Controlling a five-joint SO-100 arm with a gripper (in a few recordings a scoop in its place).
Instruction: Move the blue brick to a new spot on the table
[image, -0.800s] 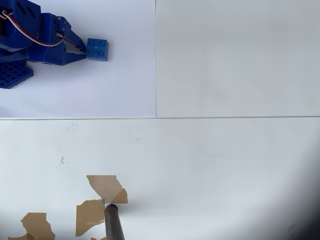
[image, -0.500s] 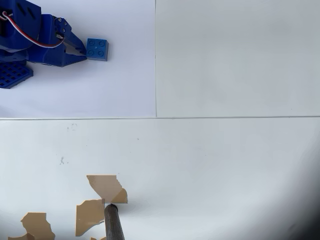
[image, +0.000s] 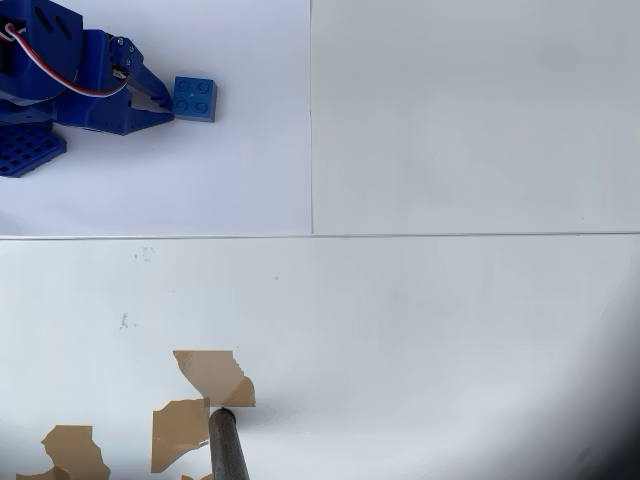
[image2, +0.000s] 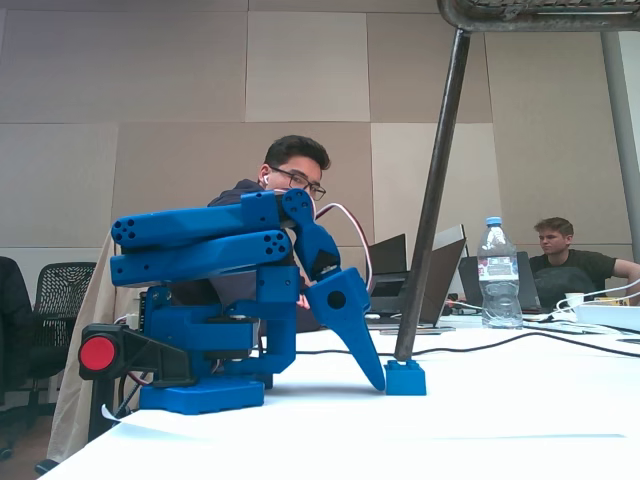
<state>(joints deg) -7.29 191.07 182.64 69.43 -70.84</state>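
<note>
The surface (image: 450, 320) is a large white expanse crossed by thin seam lines, with chipped tan patches (image: 212, 372) near the lower left of the overhead view. A dark pole (image: 228, 448) stands at one of those patches.

The blue arm (image2: 215, 300) sits folded low over its base at the upper left of the overhead view. Its end effector (image: 160, 103) points at the blue brick (image: 194, 99), tips at or just beside the brick's left edge. The jaws are shut; no grip on the brick is evident.

Task status, as a judgement: the brick rests flat on the surface near the arm, and transfer to a new spot appears not yet done. Grasp, carry and release remain.

View comparison:
- Overhead view: gives the brick's four studs, its plan position and the free area to the right
- Fixed view: gives height. The end effector (image2: 378, 378) tip reaches down to surface level, and the blue brick (image2: 405, 378) sits on the surface just to its right
</note>
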